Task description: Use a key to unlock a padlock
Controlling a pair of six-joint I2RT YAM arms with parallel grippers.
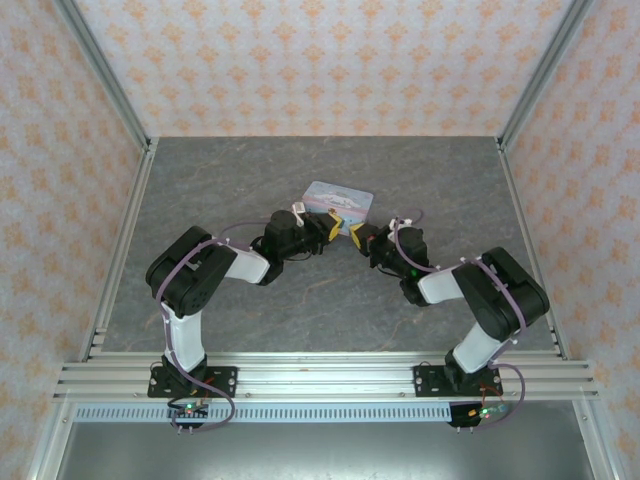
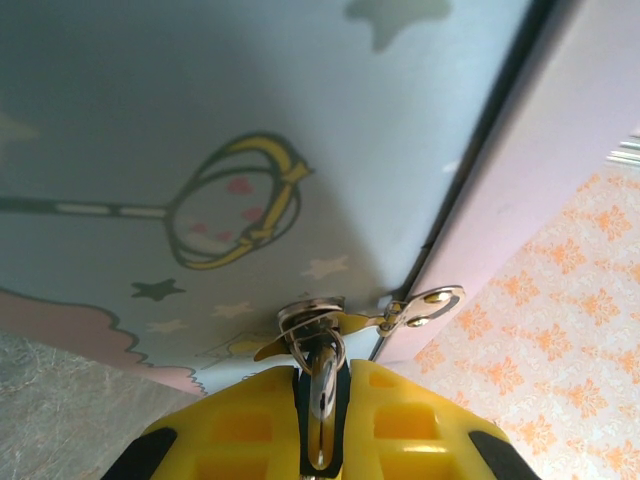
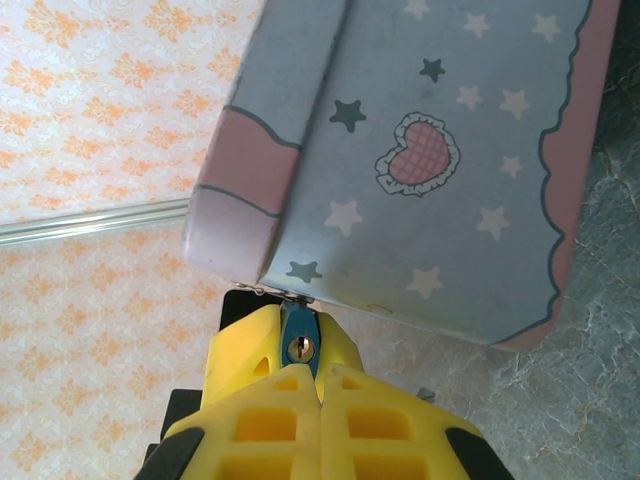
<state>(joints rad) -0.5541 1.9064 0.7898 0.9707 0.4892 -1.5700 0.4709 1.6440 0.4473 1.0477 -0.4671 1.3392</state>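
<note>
The padlock [image 3: 298, 332] sits against the near edge of the cartoon-printed tin box [image 1: 340, 200], its keyhole facing the right wrist camera. The right hand [image 3: 300, 352] is shut in front of it. The padlock [image 2: 322, 395] is pinched in the left hand [image 2: 322, 375], which is closed narrow around it, just below the box's metal clasp [image 2: 312, 320]. Both hands meet at the box's near side, mid-bench [image 1: 250, 170].
</note>
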